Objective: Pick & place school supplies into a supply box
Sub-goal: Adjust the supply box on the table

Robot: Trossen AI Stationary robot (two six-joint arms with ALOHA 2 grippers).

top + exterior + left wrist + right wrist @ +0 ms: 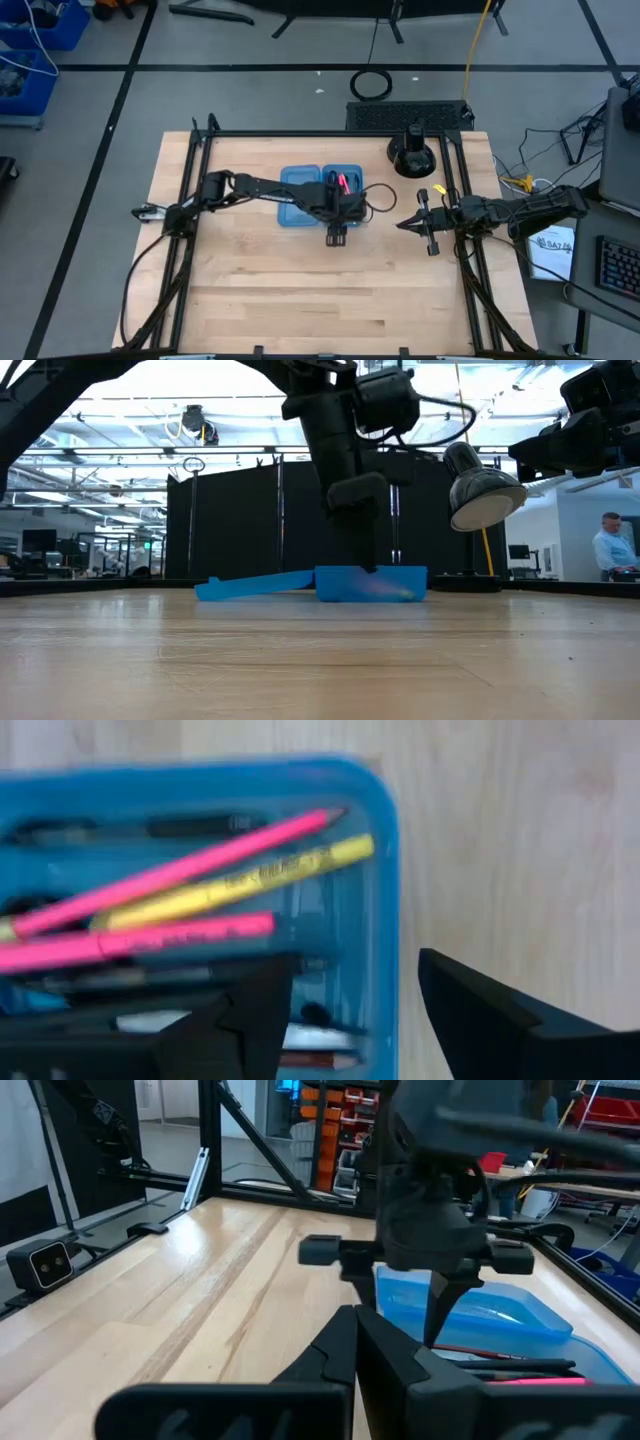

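Left gripper (pixel 350 1020) hangs right over the supply box (pixel 300 180), fingers spread and holding nothing.
Yellow pencil (pixel 240 880) and pink pens (pixel 170 875) are inside; I'd lift straight up, clear of the rim. Right gripper (pixel 405 224) waits off to the side, pinched closed.

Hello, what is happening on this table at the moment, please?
The left hand hangs open over the right half of the open blue pencil case, holding nothing. Pink pens and a yellow pencil already lie inside. The right hand waits shut and empty near the table's right edge, beside a black round stand.
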